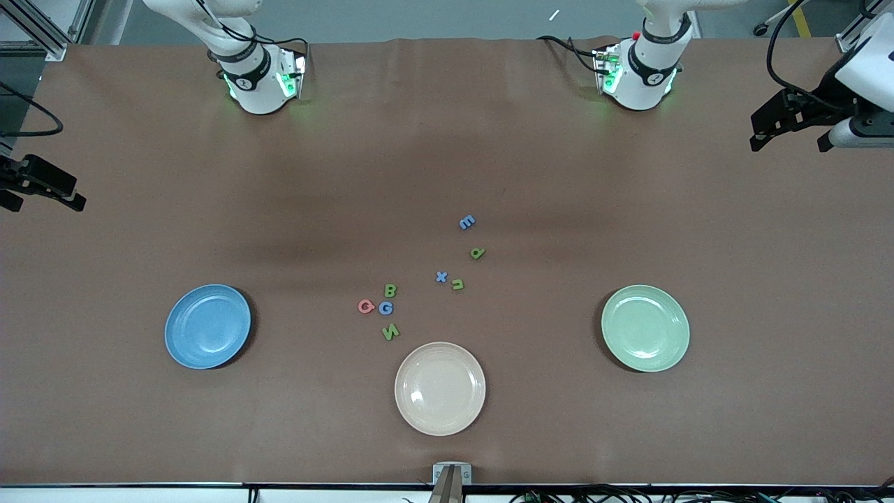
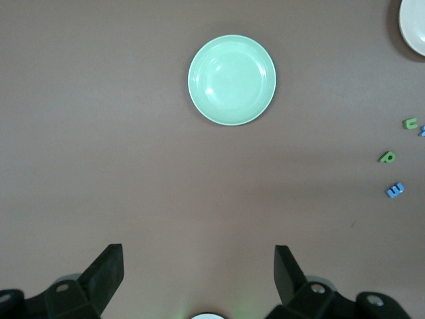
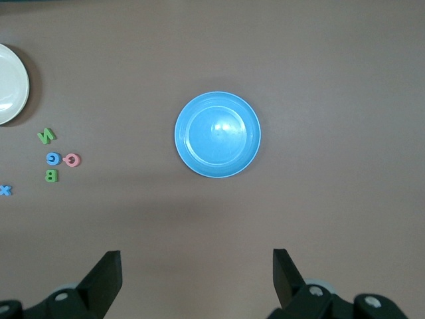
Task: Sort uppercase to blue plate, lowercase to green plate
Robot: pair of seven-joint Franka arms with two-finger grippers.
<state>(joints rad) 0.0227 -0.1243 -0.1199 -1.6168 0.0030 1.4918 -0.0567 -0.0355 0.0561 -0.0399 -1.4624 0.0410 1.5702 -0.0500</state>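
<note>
The uppercase letters lie together mid-table: green B (image 1: 390,290), pink Q-like ring (image 1: 366,306), blue G (image 1: 385,307) and green N (image 1: 390,332). The lowercase letters lie beside them toward the left arm's end: blue e/E shape (image 1: 467,222), green d/p (image 1: 477,253), blue x (image 1: 441,276) and green n/u (image 1: 457,283). The blue plate (image 1: 207,326) and the green plate (image 1: 645,327) hold nothing. My left gripper (image 2: 199,266) is open, high over bare table, with the green plate (image 2: 232,80) in its view. My right gripper (image 3: 197,266) is open, high over bare table, with the blue plate (image 3: 218,134) in its view.
A beige plate (image 1: 439,388) holding nothing sits nearer the front camera than the letters, between the two coloured plates. The arm bases (image 1: 260,77) stand along the table's back edge. Brown table surface surrounds the plates.
</note>
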